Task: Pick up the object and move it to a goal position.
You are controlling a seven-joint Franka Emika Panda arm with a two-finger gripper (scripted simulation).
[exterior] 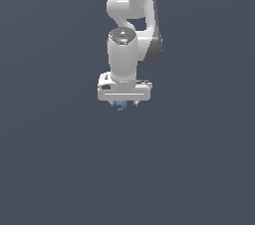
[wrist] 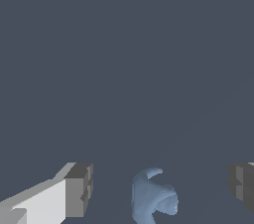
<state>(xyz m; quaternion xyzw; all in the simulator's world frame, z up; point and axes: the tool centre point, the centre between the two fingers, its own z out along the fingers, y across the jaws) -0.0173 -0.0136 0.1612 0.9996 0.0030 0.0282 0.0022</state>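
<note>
The object (wrist: 151,199) is a tiny light-blue lump with a small curled hook end. In the wrist view it lies between the two grey fingertips (wrist: 79,189), apart from both. My gripper (wrist: 161,188) is open, with a wide gap on each side of the object. In the exterior view the white gripper (exterior: 123,102) points straight down and the object (exterior: 120,104) shows as a small blue patch just under the hand, mostly hidden by it.
A plain dark grey-blue surface fills both views. The white arm (exterior: 130,10) rises from the gripper toward the top of the exterior view. No goal marker shows.
</note>
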